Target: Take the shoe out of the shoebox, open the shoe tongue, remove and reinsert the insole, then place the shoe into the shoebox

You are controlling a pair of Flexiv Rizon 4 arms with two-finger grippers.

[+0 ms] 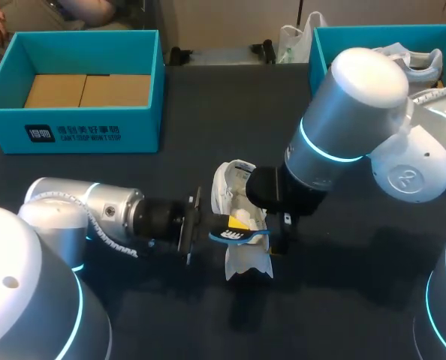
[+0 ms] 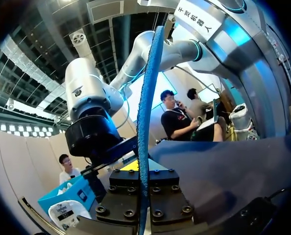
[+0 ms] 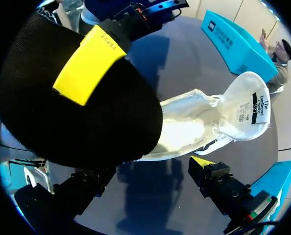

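Observation:
A white shoe [image 1: 242, 206] lies on the dark table in the middle, toe away from me. My left gripper [image 1: 200, 225] is shut on a blue insole [image 1: 238, 237], held just over the shoe's side. In the left wrist view the insole [image 2: 146, 98] stands edge-on between the fingers of that gripper [image 2: 144, 174]. My right gripper [image 1: 274, 225] hangs beside the shoe on the right. In its own view the gripper [image 3: 149, 166] is open wide. The shoe [image 3: 194, 122] and its raised tongue [image 3: 248, 105] lie beyond a yellow-padded finger [image 3: 89, 63] and the other fingertip [image 3: 202, 161].
A teal shoebox [image 1: 5, 90] with a bare cardboard floor stands at the back left. A second teal box [image 1: 320, 45] at the back right holds another white shoe [image 1: 418, 60]. My right arm's elbow [image 1: 351, 105] looms over the middle right.

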